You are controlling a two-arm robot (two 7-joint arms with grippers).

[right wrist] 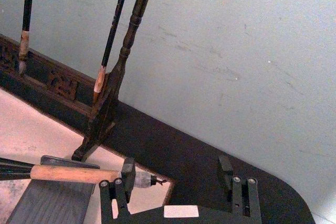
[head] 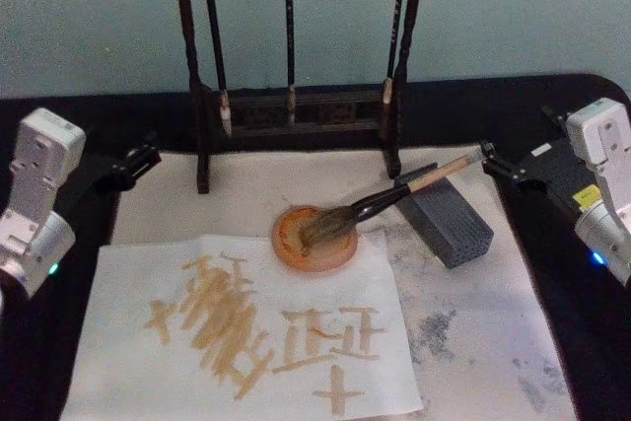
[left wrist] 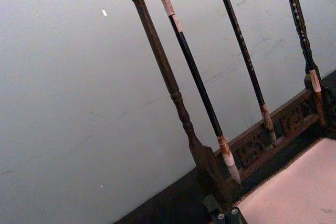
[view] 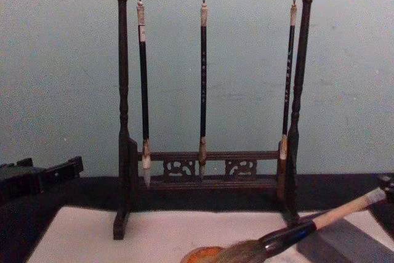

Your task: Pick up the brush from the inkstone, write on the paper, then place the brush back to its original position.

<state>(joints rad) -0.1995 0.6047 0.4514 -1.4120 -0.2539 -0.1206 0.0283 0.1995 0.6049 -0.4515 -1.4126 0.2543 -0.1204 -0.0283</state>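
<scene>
"Head view first: where does the brush (head: 394, 196) lie?"

"Bristles on the inkstone (head: 296, 248), handle propped on the grey block (head: 449, 229). Its long axis runs away and to the robot's right. Tan strokes mark the paper (head: 325, 278)."

"Which arm is nearer?"

"The right gripper (head: 493, 163), jaws spread wide, with the handle's whitish end between them. The left gripper (head: 138, 163) sits well apart at the table's left; it is open too."
</scene>
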